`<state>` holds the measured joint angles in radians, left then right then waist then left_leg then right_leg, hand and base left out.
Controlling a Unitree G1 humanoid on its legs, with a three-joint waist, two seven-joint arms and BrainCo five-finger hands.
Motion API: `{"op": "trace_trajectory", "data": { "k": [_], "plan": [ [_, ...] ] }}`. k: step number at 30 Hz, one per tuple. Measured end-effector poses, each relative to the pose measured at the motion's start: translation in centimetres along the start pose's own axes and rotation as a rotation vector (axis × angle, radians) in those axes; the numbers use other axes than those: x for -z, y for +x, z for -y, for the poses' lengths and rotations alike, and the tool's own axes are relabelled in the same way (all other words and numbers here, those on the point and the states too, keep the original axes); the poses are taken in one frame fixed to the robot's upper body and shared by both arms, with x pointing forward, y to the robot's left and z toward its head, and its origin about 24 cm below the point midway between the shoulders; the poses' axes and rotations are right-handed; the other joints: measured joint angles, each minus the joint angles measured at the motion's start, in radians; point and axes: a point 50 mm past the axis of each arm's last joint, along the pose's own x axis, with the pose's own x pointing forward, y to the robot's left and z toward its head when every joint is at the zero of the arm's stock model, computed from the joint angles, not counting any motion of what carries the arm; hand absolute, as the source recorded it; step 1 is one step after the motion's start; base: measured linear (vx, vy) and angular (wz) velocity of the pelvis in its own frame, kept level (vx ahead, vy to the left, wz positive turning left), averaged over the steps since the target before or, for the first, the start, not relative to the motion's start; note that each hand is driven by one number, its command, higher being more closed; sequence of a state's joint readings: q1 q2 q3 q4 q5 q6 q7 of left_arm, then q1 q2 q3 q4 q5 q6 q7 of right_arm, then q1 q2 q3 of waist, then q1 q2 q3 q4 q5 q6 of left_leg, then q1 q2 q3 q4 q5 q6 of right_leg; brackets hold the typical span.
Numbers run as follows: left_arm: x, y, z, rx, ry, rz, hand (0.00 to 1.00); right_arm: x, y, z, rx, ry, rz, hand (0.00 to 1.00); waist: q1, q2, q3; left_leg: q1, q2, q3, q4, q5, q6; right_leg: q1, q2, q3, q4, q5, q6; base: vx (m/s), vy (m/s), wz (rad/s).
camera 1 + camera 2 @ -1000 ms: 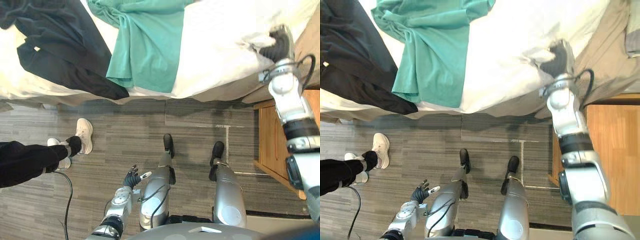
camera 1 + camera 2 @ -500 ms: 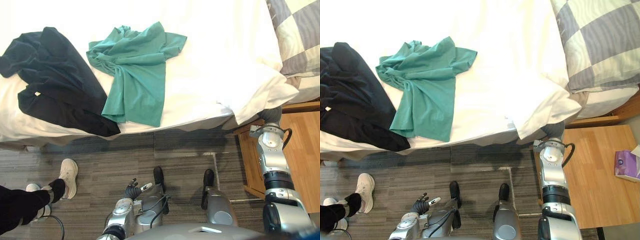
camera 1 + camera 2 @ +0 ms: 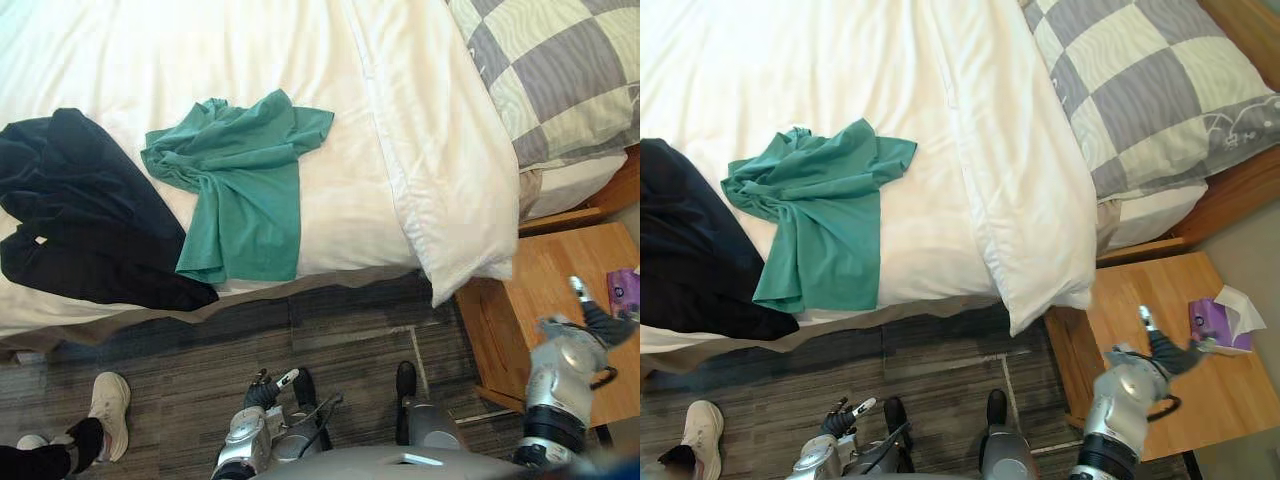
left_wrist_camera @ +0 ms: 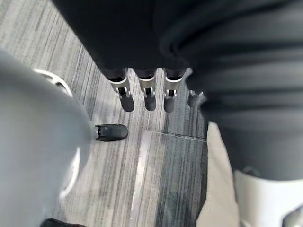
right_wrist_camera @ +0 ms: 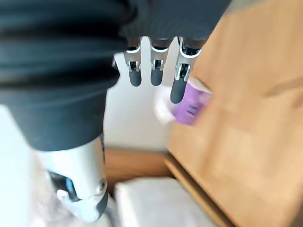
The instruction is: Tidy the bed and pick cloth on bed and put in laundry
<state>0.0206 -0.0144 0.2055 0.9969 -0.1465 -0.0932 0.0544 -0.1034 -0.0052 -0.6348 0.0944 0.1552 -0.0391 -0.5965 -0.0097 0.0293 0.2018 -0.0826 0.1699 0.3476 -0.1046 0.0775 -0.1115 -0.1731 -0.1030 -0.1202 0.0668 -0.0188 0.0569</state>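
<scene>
Green shirt lies on the bed, at its near edge, with the lower hem just about over the side. Its long axis runs from the bunched top, further in on the bed, straight down toward me. A dark garment lies just beside it on my left, also at the edge. Neither is picked yet.

My left robot hand hangs low over the floor, almost directly below the shirt's hem, so it looks the nearer one. The shirt is up and ahead of it. The fingers are straight and relaxed, spread wide, holding nothing and touching nothing.

My right robot hand is over the nightstand, near a purple tissue box, well apart from the shirt. The folded duvet corner lies between them. Its fingers are straight too, empty, not on anything.

My judgement: the grab calls for the left arm reaching up and forward to the hem.
</scene>
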Motion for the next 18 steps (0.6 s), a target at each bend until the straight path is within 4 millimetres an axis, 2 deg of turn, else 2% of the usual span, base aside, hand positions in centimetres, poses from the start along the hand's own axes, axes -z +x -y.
{"op": "trace_trajectory", "data": {
  "k": [4, 6, 7, 9, 10, 12, 14, 15, 16, 17, 18],
  "plan": [
    [0.1, 0.0, 0.1, -0.009, 0.007, -0.002, 0.0, -1.2, -0.4, -2.0, -0.06, 0.048, 0.036, 1.0, 0.006, -0.002, -0.018, -0.028, -0.001, -0.004, 0.0, 0.004, 0.005, -0.028, -0.001, -0.004, 0.0, 0.004, -0.005, 0.02, -0.01, 0.07],
    [0.0, 0.0, 0.1, -0.008, 0.02, -0.001, 0.0, -2.0, -0.8, -4.2, -0.123, 0.103, 0.037, 1.0, 0.006, -0.002, -0.018, -0.044, -0.003, -0.022, 0.001, 0.014, 0.008, -0.035, -0.002, -0.01, 0.0, 0.005, -0.005, 0.04, -0.014, 0.17],
    [0.0, 0.0, 0.1, -0.007, 0.025, 0.0, 0.0, -2.2, -0.8, -4.6, -0.134, 0.114, 0.037, 1.0, 0.008, -0.002, -0.018, -0.046, -0.004, -0.025, 0.003, 0.015, 0.008, -0.036, -0.002, -0.011, 0.0, 0.005, -0.005, 0.04, -0.016, 0.16],
    [-0.3, 0.1, -0.2, -0.009, 0.04, 0.007, 0.0, -3.9, -0.8, -7.3, -0.217, 0.225, 0.056, 1.0, 0.014, -0.001, -0.017, -0.068, -0.008, -0.036, 0.006, 0.025, 0.009, -0.051, -0.005, -0.019, 0.001, 0.006, -0.006, 0.03, -0.011, 0.13],
    [-0.3, 0.1, -0.2, -0.012, 0.039, 0.008, 0.0, -4.3, -0.7, -7.9, -0.233, 0.243, 0.06, 1.0, 0.014, 0.0, -0.017, -0.074, -0.009, -0.04, 0.006, 0.027, 0.009, -0.055, -0.006, -0.021, 0.001, 0.007, -0.006, 0.0, -0.004, 0.15],
    [-0.3, 0.1, -0.5, -0.029, 0.024, 0.007, 0.0, -6.9, 0.1, -10.5, -0.312, 0.416, 0.072, 1.0, 0.018, 0.009, -0.004, -0.09, -0.014, -0.058, 0.006, 0.041, 0.009, -0.062, -0.008, -0.034, 0.001, 0.01, -0.007, -0.01, -0.001, 0.18],
    [-0.3, 0.1, -0.7, -0.034, 0.02, 0.008, 0.0, -8.7, 0.2, -11.7, -0.351, 0.511, 0.095, 1.0, 0.025, 0.017, 0.015, -0.091, -0.016, -0.061, 0.006, 0.042, 0.01, -0.063, -0.008, -0.035, 0.005, 0.011, -0.009, -0.04, 0.009, 0.1],
    [-0.3, 0.1, -0.8, -0.035, 0.023, 0.008, 0.0, -11.7, 0.1, -13.2, -0.412, 0.624, 0.146, 1.0, 0.026, 0.034, 0.052, -0.097, -0.018, -0.08, 0.006, 0.049, 0.013, -0.068, -0.008, -0.041, 0.014, 0.011, -0.01, -0.08, 0.016, 0.14],
    [-0.3, 0.1, -0.7, -0.031, 0.025, 0.008, 0.0, -13.2, 0.1, -13.7, -0.437, 0.678, 0.176, 1.0, 0.026, 0.044, 0.071, -0.103, -0.018, -0.087, 0.006, 0.052, 0.015, -0.074, -0.008, -0.046, 0.021, 0.011, -0.009, -0.09, 0.014, 0.17],
    [-0.4, 0.1, -0.8, -0.034, 0.018, 0.01, 0.0, -13.9, 0.1, -13.8, -0.448, 0.706, 0.188, 1.0, 0.027, 0.049, 0.076, -0.111, -0.018, -0.091, 0.006, 0.054, 0.015, -0.082, -0.008, -0.049, 0.025, 0.011, -0.009, -0.08, 0.01, 0.17],
    [-0.6, 0.1, -0.8, -0.031, 0.002, 0.023, 0.0, -15.7, 0.1, -14.3, -0.473, 0.781, 0.218, 1.0, 0.029, 0.06, 0.095, -0.136, -0.021, -0.1, 0.005, 0.062, 0.019, -0.111, -0.009, -0.053, 0.043, 0.009, -0.011, -0.07, 0.016, 0.17]
  ]
}}
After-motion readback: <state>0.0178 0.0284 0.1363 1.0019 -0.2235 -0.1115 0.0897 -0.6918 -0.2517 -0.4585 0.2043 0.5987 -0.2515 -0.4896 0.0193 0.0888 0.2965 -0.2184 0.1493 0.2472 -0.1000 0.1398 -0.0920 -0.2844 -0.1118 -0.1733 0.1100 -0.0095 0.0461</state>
